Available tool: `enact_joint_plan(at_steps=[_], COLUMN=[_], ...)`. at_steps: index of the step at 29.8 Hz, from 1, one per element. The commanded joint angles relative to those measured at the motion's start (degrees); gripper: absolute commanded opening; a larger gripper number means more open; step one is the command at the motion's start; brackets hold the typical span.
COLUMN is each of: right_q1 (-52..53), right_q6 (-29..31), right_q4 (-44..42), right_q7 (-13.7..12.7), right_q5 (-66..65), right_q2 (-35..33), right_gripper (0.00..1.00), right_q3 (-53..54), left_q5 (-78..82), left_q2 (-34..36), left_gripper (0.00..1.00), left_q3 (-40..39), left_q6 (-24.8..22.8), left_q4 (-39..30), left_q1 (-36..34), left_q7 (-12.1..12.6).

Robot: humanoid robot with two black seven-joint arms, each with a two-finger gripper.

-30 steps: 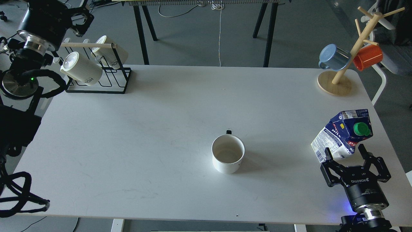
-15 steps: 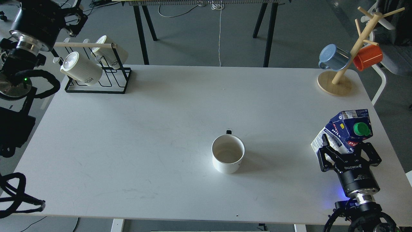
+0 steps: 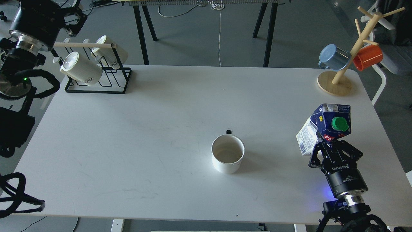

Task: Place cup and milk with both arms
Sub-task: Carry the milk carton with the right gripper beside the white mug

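The cup (image 3: 228, 157), a wide white mug, stands upright near the middle of the white table (image 3: 154, 116) with its dark-tipped handle pointing away from me. The milk (image 3: 327, 127), a carton with a dark blue top and a green cap, is upright at the right side of the table. My right gripper (image 3: 331, 145) comes in from the bottom right and is shut on the carton. My left gripper (image 3: 74, 18) is held high at the far left, above the mug rack and far from the cup. Its fingers are too dark to tell apart.
A black wire rack (image 3: 96, 84) with two white mugs stands at the back left corner. A wooden mug tree (image 3: 334, 84) with a blue mug (image 3: 333, 58) and an orange mug (image 3: 368, 56) stands at the back right corner.
My right gripper moved forward onto the carton and closed on it. The carton shifted left and turned. The left arm drew slightly back to the left.
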Motion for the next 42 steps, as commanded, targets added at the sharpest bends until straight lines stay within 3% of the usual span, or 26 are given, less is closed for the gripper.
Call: enact_joint_plan(at_steps=[1, 10, 25, 36, 39, 42], right_q1=[0.4, -0.1, 0.6, 0.2, 0.1, -0.1], right_q6=[0.0, 0.0, 0.0, 0.0, 0.0, 0.0], right_q4=[1.9, 1.0, -1.6, -1.7, -1.7, -1.6], right_q7=[0.0, 0.0, 0.3, 0.3, 0.3, 0.2], right_q5=[-0.3, -5.4, -5.5, -5.5, -5.5, -5.5], right_q2=[2.7, 6.7, 7.6, 7.5, 7.4, 7.4], right_gripper=[0.1, 0.12, 0.17, 0.33, 0.44, 0.63], right_q3=[-3.1, -8.7, -9.3, -9.2, -9.2, -9.2], left_q5=[0.1, 0.1, 0.1, 0.1, 0.1, 0.1], left_q2=[-0.1, 0.0, 0.0, 0.0, 0.1, 0.1], left_gripper=[0.99, 0.99, 0.99, 0.99, 0.99, 0.99], left_q3=[0.0, 0.0, 0.0, 0.0, 0.0, 0.0], left_q6=[0.0, 0.0, 0.0, 0.0, 0.0, 0.0], left_q4=[-0.1, 0.0, -0.1, -0.1, -0.1, -0.1], left_q1=[0.1, 0.3, 0.9, 1.0, 1.0, 1.0], left_q7=[0.1, 0.1, 0.0, 0.0, 0.0, 0.0])
